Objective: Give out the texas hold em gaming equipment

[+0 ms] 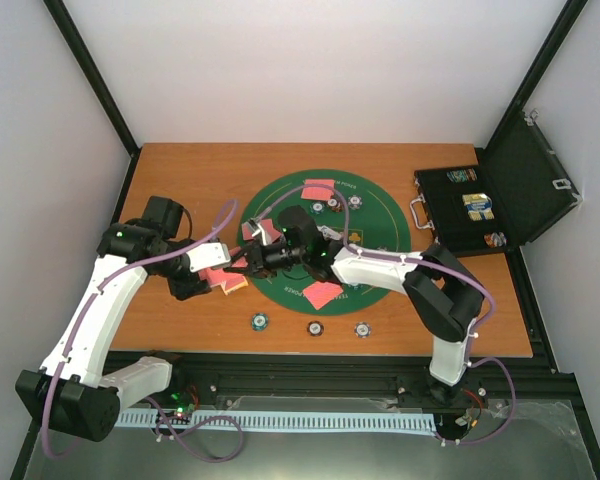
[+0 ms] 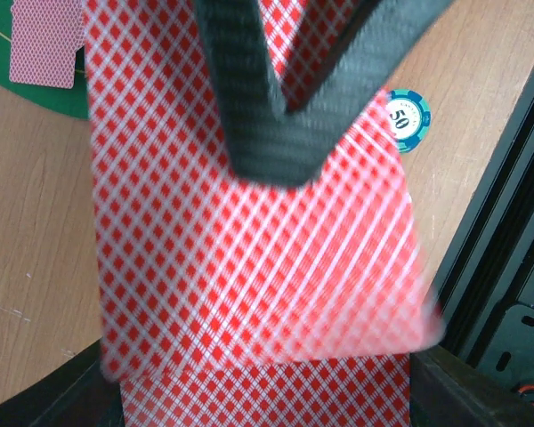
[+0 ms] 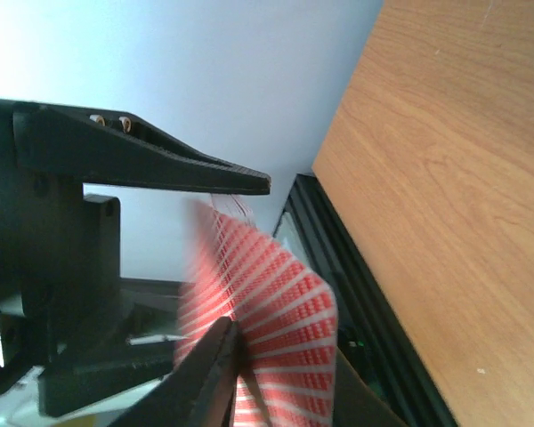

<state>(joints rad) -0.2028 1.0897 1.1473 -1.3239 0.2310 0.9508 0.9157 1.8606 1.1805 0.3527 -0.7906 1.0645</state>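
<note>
My left gripper (image 1: 216, 276) is shut on a deck of pink-red-backed playing cards (image 2: 249, 294) held above the table left of the mat; the deck fills the left wrist view. My right gripper (image 1: 243, 262) reaches across to the deck. Its black fingers (image 2: 254, 116) lie over the blurred, bent top card (image 3: 285, 311). That card sits between the right gripper (image 3: 247, 256) jaws, which stand apart; it touches the lower finger. Three groups of face-down cards (image 1: 323, 293) lie on the green mat (image 1: 380, 250). Three striped chips (image 1: 315, 327) line the front edge, and more chips (image 1: 334, 204) sit on the mat's far side.
An open black case (image 1: 500, 200) stands at the back right with boxes inside. A blue chip (image 2: 407, 116) lies on the wood near the black frame rail (image 2: 507, 267). White walls close in the table's back and sides.
</note>
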